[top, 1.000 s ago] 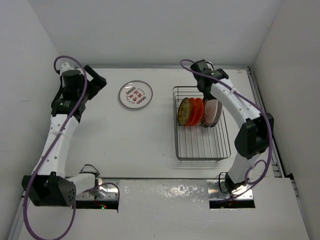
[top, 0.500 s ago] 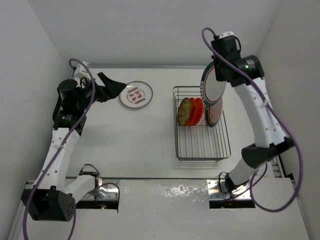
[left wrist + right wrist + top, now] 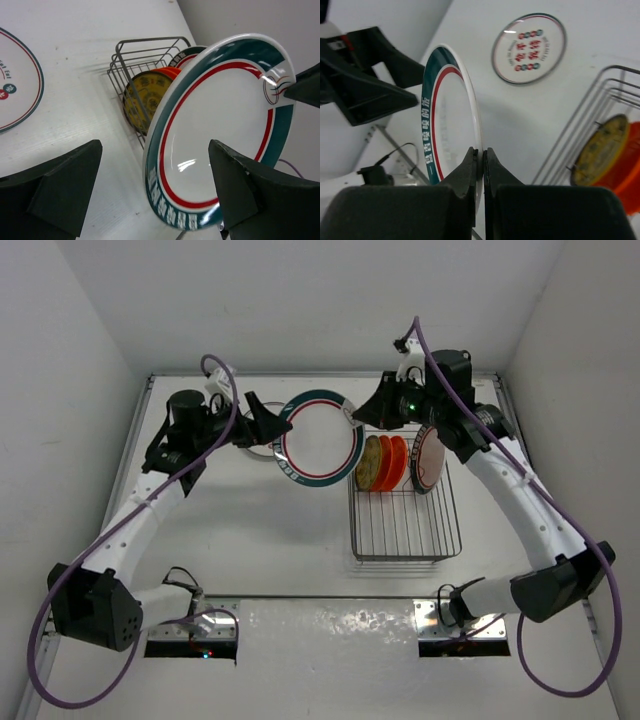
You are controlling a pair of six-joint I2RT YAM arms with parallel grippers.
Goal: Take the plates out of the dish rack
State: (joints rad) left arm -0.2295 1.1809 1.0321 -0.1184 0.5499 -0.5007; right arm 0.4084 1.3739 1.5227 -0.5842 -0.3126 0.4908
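Right claw (image 3: 479,152) pinches green-rimmed plate (image 3: 447,122) by rim; left claw (image 3: 155,150) open.

Big plate (image 3: 320,436): up in the air between my left pincer (image 3: 278,426) and my right pincer (image 3: 360,418), left of the rack (image 3: 405,530).
Small plate (image 3: 529,48): on the table (image 3: 250,530), left of the rack.
Rack: four plates (image 3: 387,462) upright inside, far end.

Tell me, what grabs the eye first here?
A big white plate with a green-and-red rim hangs in mid-air between the two arms, its rim pinched by the right arm's jaws while the left arm's open jaws face it. Right of it, four plates stand in the wire dish rack.
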